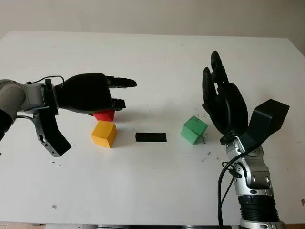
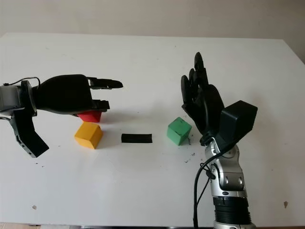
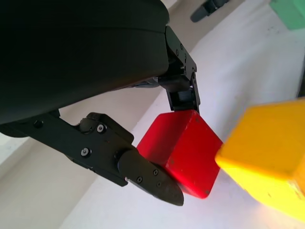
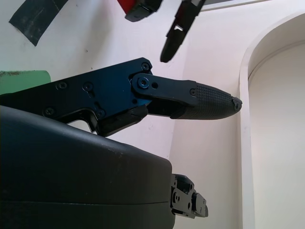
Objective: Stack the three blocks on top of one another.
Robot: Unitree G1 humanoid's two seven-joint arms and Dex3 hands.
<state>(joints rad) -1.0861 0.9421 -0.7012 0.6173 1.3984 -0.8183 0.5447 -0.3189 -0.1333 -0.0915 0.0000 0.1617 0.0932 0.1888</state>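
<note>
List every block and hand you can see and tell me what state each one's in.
Red block: at left hand, fingers either side, whether held or lifted unclear.
Yellow block: on table, unstacked.
Green block: on table, alone.
Left hand: over red block, grip unclear.
Right hand: open, beside green block.

A white table (image 1: 157,191) stands against a plain beige wall (image 1: 152,16).

Red block (image 1: 104,115) touching yellow block (image 1: 104,133); green block (image 1: 193,130) well apart.

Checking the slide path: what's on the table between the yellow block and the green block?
A flat black strip lies between the yellow block and the green block, touching neither, seen in both eye views.
</note>
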